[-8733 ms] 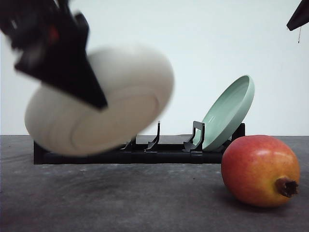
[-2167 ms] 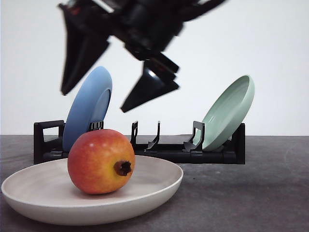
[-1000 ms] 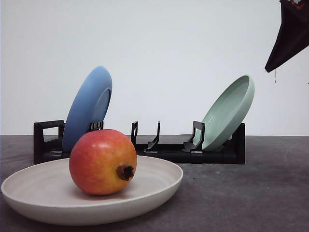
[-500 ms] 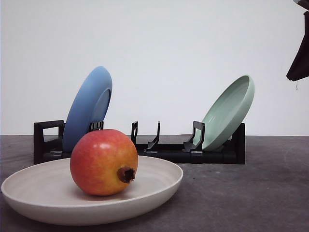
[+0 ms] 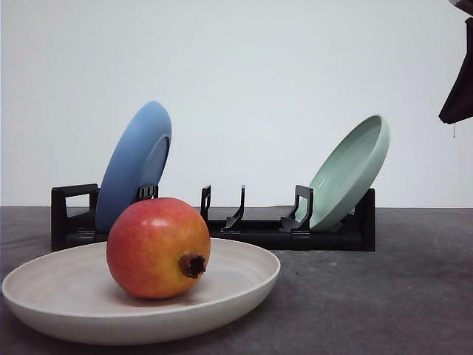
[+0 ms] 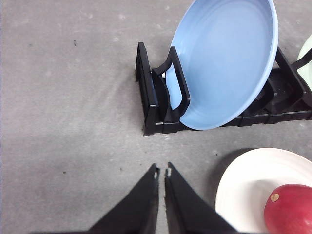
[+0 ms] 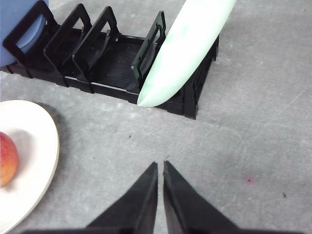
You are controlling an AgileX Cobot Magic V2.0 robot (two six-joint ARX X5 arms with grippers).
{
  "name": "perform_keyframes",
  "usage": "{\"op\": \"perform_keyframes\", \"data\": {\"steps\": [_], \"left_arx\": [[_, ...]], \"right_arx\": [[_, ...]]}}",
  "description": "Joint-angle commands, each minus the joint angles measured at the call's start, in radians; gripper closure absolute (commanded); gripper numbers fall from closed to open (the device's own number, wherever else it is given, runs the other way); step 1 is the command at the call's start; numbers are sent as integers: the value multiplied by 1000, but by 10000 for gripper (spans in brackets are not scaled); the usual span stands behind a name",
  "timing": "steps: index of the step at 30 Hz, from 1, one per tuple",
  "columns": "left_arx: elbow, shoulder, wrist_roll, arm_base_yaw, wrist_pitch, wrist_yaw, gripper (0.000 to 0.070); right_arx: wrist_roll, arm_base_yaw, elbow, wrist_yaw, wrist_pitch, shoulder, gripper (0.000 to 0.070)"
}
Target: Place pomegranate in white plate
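Resting on its side in the white plate [image 5: 244,285], the pomegranate [image 5: 157,248] points its dark crown toward the front camera, and the plate lies flat on the grey desk [image 5: 384,296] in front of the black dish rack [image 5: 259,233]. Neither claw has hold of anything. The left claw [image 6: 162,171] hangs above bare desk with its two black fingers pressed nearly together, tips a sliver apart; the fruit and plate lie near it off to one side, and the blue plate [image 6: 222,63], leaning in the rack's end slot, stands just beyond it. The right claw [image 7: 159,165] is likewise closed to a thin gap over bare desk, with the pale green plate [image 7: 187,48] tilted in the rack ahead of it and the white plate's rim farther off to its side.
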Motion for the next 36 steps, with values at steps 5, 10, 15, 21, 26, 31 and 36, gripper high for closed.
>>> {"op": "perform_keyframes", "data": {"steps": [5,10,15,21,26,31,36], "left_arx": [[-68,-54,12,12,56,-2,700],[-264,-190,32,35,278,-14,700],[-472,-366,34,37,466,-87,700],[-613,-554,35,37,469,-100,700],[-678,-648,35,45,469,-105,700],[-718,-694,38,48,470,-116,700],[-718,-694,37,55,469,-120,700]], "right_arx": [[-10,4,6,-1,13,4,683],[-10,4,6,-1,13,4,683],[-10,4,6,-1,14,4,683],[-10,4,6,-1,16,4,683],[-10,4,6,-1,16,4,683],[-10,4,6,-1,16,4,683],[-10,4,6,-1,16,4,683]]}}
